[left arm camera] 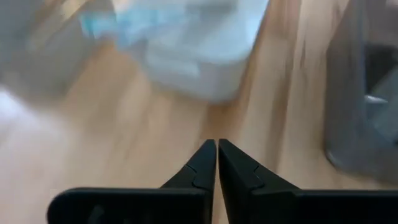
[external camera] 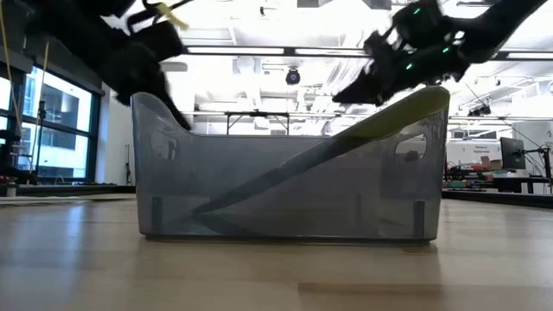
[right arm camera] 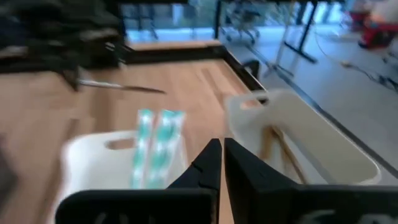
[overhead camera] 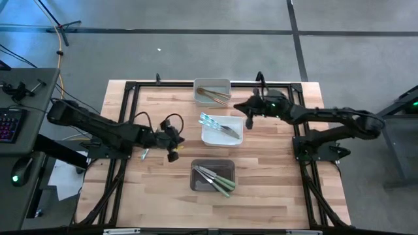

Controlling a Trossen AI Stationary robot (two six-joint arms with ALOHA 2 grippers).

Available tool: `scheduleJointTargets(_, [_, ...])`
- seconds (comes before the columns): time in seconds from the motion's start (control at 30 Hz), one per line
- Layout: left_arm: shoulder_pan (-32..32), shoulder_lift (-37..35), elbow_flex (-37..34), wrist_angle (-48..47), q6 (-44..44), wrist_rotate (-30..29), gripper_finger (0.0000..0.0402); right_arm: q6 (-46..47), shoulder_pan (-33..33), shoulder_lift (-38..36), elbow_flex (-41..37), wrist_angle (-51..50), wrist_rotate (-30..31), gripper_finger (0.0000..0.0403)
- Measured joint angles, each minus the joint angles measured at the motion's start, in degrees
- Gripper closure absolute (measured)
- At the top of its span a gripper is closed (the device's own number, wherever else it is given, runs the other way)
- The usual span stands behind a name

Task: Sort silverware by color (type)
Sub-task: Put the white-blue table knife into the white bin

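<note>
Silverware point(overhead camera: 219, 126) lies binned by handle colour: tan far, blue middle, green near. Left pincer point(left arm camera: 217, 163) and right pincer point(right arm camera: 217, 163), both closed and empty, hover over the desk point(overhead camera: 274, 189).

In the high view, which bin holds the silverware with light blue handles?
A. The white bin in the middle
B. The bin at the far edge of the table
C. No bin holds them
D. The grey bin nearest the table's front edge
A: the light blue handles lie in the middle white bin; the grey bin holds green-handled pieces.
</note>
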Motion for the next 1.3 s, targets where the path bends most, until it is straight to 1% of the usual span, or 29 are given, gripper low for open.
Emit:
scheduleJointTargets(0.07, [-0.4,-1.7,2.1,-9.6,-6.4,2.4,0.0384,0.3,1.6,-3.2,-1.0,-0.3,-0.1,0.0401])
scheduleJointTargets(0.13, [-0.5,-3.1,2.8,-19.4,-13.9,6.4,0.0375,0.4,3.3,-6.0,-1.7,-1.1,0.1,0.0402])
scheduleJointTargets(0.2, [-0.5,-3.8,2.7,-27.2,-21.7,11.2,0.0364,0.3,5.0,-8.2,-1.7,-2.6,1.2,0.0402])
scheduleJointTargets(0.27, [-0.5,-3.9,2.6,-33.7,-28.6,14.2,0.0349,0.0,6.8,-9.6,-1.7,-3.3,3.0,0.0402])
scheduleJointTargets(0.37, [-1.0,-3.5,2.5,-42.5,-35.3,15.5,0.0322,-0.6,9.0,-10.3,-1.7,-3.7,4.5,0.0403])
scheduleJointTargets(0.5, [-0.8,-3.3,2.5,-48.3,-39.7,15.0,0.0285,-1.5,11.5,-10.2,-1.7,-4.3,5.8,0.0403])
scheduleJointTargets(0.57, [0.3,-3.3,2.5,-50.8,-40.6,14.9,0.0270,-1.5,12.6,-10.2,-1.7,-4.4,6.6,0.0403])
scheduleJointTargets(0.67, [2.6,-3.1,2.1,-51.7,-39.9,15.6,0.0256,-1.5,14.1,-10.2,-1.7,-4.4,7.6,0.0403])
scheduleJointTargets(0.73, [4.7,-3.1,1.0,-51.4,-38.3,17.7,0.0252,-1.6,15.0,-10.2,-1.7,-4.4,7.6,0.0403])
scheduleJointTargets(0.87, [8.9,-3.0,-1.9,-47.4,-35.0,23.0,0.0251,-1.6,16.7,-10.2,-1.7,-4.4,7.6,0.0403])
scheduleJointTargets(1.0, [12.2,-3.0,-4.2,-44.9,-31.7,25.8,0.0255,-1.6,18.2,-10.2,-1.7,-4.4,7.6,0.0403])
scheduleJointTargets(1.13, [13.7,-3.0,-4.9,-44.7,-28.5,26.1,0.0280,-1.6,19.2,-10.2,-1.7,-4.4,7.6,0.0403])
scheduleJointTargets(1.3, [13.8,-3.0,-4.9,-44.3,-25.0,29.3,0.0346,-1.6,20.4,-10.2,-1.7,-4.7,10.9,0.0403])
